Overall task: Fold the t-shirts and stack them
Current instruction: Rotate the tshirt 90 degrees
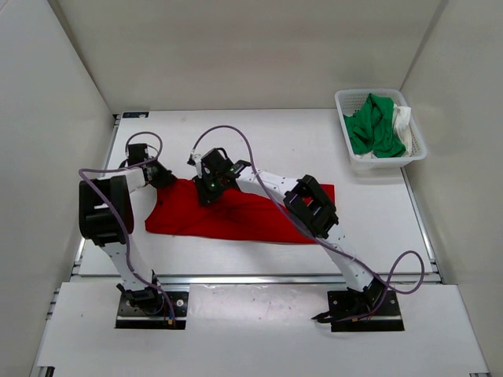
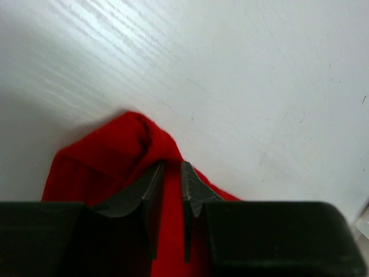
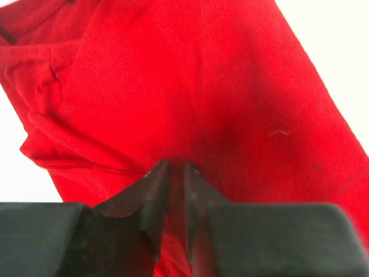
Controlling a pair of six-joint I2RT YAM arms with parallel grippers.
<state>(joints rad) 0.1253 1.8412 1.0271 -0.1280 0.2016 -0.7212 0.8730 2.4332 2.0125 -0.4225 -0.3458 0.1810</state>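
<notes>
The red t-shirt (image 1: 251,216) lies spread in a long strip on the white table. My left gripper (image 1: 163,177) sits at its upper left corner, shut on a raised fold of the red cloth (image 2: 104,161), which fills the narrow gap between the jaws of this left gripper (image 2: 172,164). My right gripper (image 1: 209,188) is on the shirt's left half, in from the far edge. In the right wrist view the right gripper (image 3: 176,163) stands nearly closed, pinching the red t-shirt (image 3: 202,86). The green t-shirt (image 1: 376,126) and the white t-shirt (image 1: 402,122) are bunched in the basket.
A white mesh basket (image 1: 346,98) stands at the table's back right corner. White walls close in the back and both sides. The right arm (image 1: 314,208) reaches diagonally over the red shirt's right half.
</notes>
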